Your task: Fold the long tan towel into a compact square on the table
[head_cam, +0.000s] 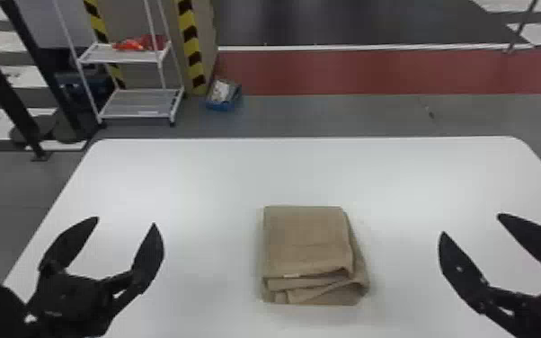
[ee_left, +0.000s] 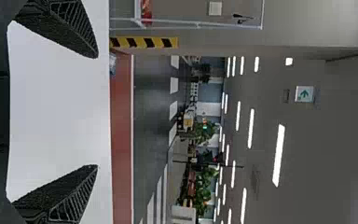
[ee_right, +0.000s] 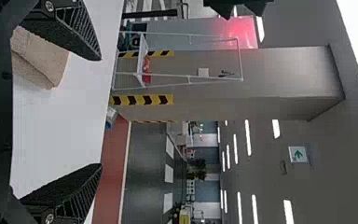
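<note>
The tan towel (head_cam: 306,240) lies folded on the desk (head_cam: 184,180), between the two end effectors and near neither. Left end effector (head_cam: 126,221): fingers apart, nothing between them. Right end effector (head_cam: 471,224): fingers apart, nothing between them.

Judged status: main folds complete or nearly so; only optional squaring remains. The top panel is nearly square. The lower layers (head_cam: 328,294) project past it on the robot's side and toward the robot's right.

If squaring is required:
1. Approach the projecting layers low, with the fingers just above the desk.
2. Tuck or press inward with light force. Do not drag the top panel; it may slide and open the stack.
3. Brace the opposite side with the left end effector.
4. Release fully before lifting, so that no layer is pulled up.

Clearance: desk surface extends to both sides of the tan towel and beyond it to the far edge. Retract sideways, away from the folds.
</note>
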`<act>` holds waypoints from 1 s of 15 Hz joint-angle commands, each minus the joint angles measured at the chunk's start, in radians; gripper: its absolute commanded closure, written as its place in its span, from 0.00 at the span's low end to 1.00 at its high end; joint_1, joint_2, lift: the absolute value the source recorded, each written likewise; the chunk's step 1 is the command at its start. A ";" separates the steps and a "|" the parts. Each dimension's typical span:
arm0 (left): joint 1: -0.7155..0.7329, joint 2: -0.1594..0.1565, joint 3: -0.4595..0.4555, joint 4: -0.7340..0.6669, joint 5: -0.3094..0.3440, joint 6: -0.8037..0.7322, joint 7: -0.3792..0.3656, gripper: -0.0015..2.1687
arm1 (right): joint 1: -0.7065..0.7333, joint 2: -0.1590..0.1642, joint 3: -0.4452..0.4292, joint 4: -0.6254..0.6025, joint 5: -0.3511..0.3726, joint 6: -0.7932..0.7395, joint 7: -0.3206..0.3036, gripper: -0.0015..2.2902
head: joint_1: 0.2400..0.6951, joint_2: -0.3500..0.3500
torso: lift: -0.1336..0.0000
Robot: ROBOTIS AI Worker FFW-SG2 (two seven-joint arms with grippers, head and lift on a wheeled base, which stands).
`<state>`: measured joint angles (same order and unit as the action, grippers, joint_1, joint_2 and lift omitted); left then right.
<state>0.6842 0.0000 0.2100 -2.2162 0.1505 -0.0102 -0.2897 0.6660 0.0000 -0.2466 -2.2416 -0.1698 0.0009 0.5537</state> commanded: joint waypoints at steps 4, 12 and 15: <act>0.029 -0.003 -0.003 0.029 -0.072 -0.067 -0.008 0.02 | 0.029 0.001 0.133 -0.035 0.151 0.020 -0.146 0.04 | 1.00 0.60 | 0.07; 0.032 -0.003 0.008 -0.010 -0.080 0.040 0.066 0.01 | 0.032 0.001 0.161 -0.049 0.178 0.100 -0.185 0.04 | 1.00 0.69 | 0.07; 0.032 -0.003 0.017 -0.013 -0.081 0.040 0.107 0.01 | 0.032 0.001 0.164 -0.049 0.176 0.103 -0.185 0.04 | 1.00 0.71 | 0.07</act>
<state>0.7164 0.0000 0.2250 -2.2262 0.0700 0.0299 -0.1988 0.6979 0.0000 -0.0855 -2.2902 0.0068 0.1014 0.3681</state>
